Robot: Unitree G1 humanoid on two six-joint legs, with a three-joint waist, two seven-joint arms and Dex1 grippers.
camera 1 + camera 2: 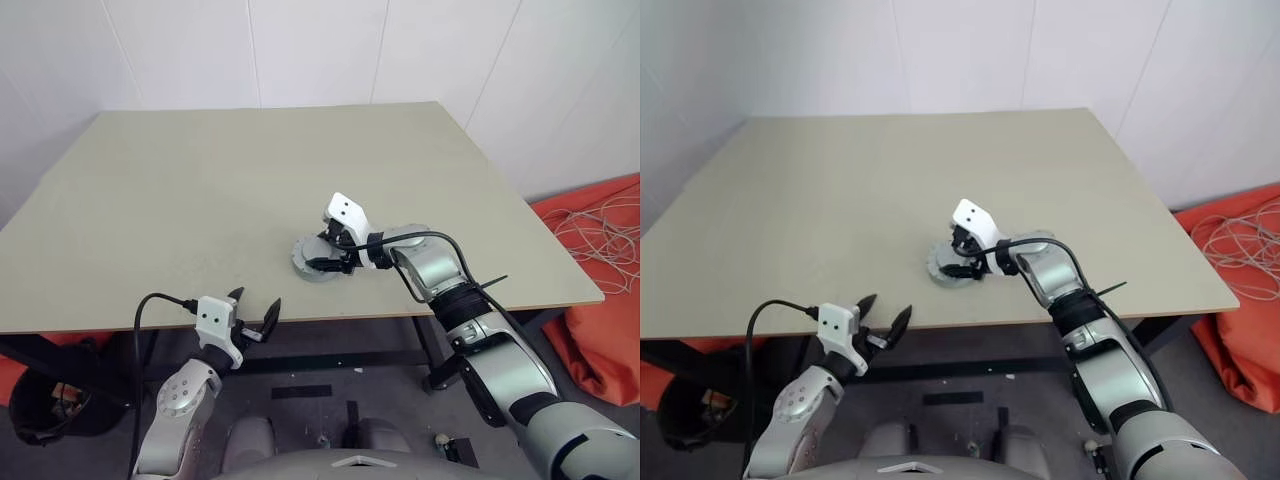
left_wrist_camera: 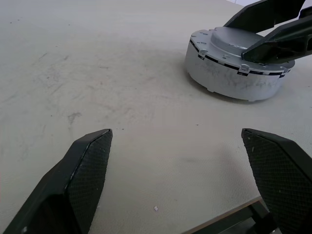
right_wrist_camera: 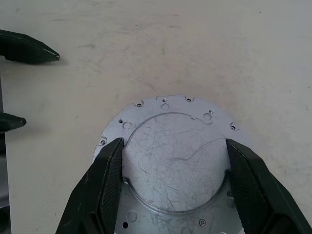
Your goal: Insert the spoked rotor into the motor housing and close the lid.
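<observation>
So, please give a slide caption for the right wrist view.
Right gripper straddling the raised centre of the lid on the table.

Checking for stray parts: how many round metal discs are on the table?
1: the lid, near the table's front edge, between the right gripper's fingers. Parts beneath it may be hidden.

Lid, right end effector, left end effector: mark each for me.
lid [image 3: 168, 161]: right wrist view, raised round centre of its top.
right end effector [image 3: 173, 187]: right wrist view, midway between its fingertips, over the lid.
left end effector [image 1: 254, 308]: left eye view, midway between its fingertips.
</observation>
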